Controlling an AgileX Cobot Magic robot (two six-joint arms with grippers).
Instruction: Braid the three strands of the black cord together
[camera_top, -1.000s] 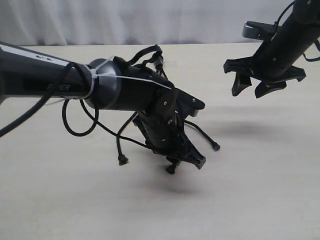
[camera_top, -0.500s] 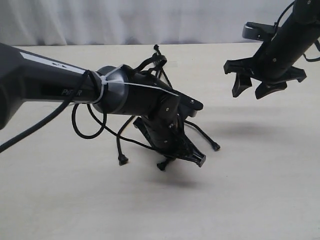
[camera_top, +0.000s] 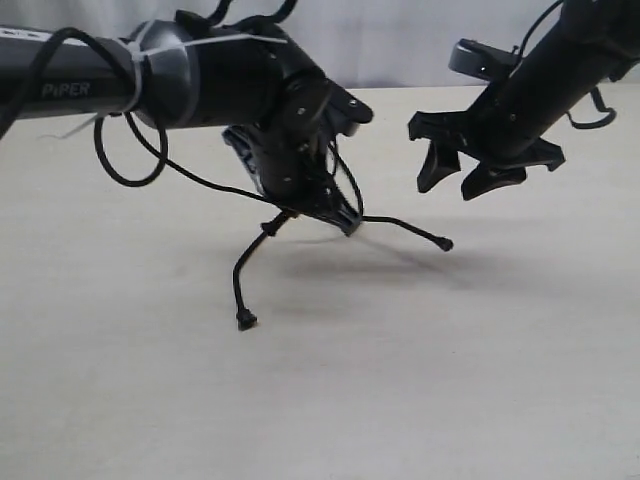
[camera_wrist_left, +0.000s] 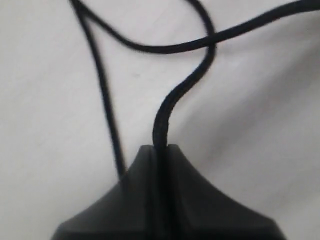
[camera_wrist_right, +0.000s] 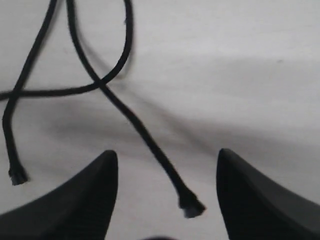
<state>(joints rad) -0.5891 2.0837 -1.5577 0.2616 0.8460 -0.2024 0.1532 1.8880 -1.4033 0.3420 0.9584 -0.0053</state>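
Black cord (camera_top: 400, 224) looked limp and light, sprawled on the table (camera_top: 500, 380); my left gripper (camera_wrist_left: 159, 150) was pinched on one strand (camera_wrist_left: 180, 95), right gripper (camera_wrist_right: 167, 152) hung part open over a flared tip (camera_wrist_right: 190, 206), best grabbed just behind it.

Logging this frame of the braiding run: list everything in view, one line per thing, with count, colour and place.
strands of the black cord: three, matte black; one runs down to the table at left, one trails right, one is pinched in the left gripper
table: one, pale beige, under everything
backdrop: one, light grey, behind the table
robot cables: several, black, thicker; one looped below the left arm
zip tie: one, white, around the left arm
left gripper: black, shut on a strand, above the table
right gripper: black, open, empty, in the air at right
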